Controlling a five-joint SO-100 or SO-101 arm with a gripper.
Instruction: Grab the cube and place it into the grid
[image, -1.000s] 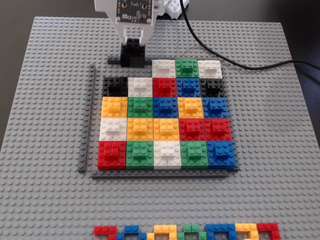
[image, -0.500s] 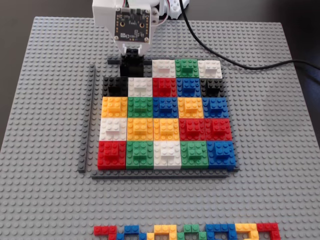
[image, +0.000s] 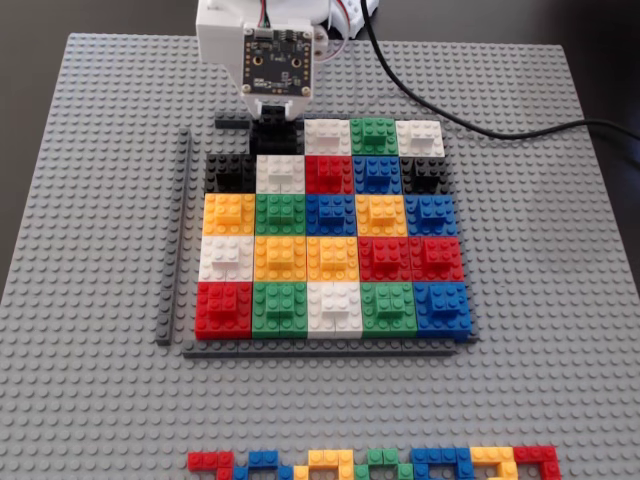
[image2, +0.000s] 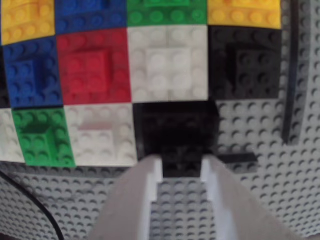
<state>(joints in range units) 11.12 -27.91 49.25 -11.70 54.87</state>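
Observation:
The grid (image: 331, 259) is a five-across patchwork of coloured blocks. The black cube (image: 276, 137) is held just over the grid's far row, second cell from the left in the fixed view, next to a white block; the corner cell to its left is bare. My gripper (image: 274, 112) hangs right over it, under the camera board. In the wrist view the cube (image2: 175, 125) lies between a white block and bare grey plate, with the grid (image2: 167, 62) beyond. My gripper (image2: 181, 165) has its white fingers pressed on both sides of the cube's raised top piece.
The grey studded baseplate (image: 540, 300) carries everything. Dark-grey strips run along the grid's left (image: 175, 240) and front (image: 325, 349); a short one (image: 235, 122) lies at the far side. A row of small coloured bricks (image: 375, 463) lies at the front. A black cable (image: 480, 125) trails right.

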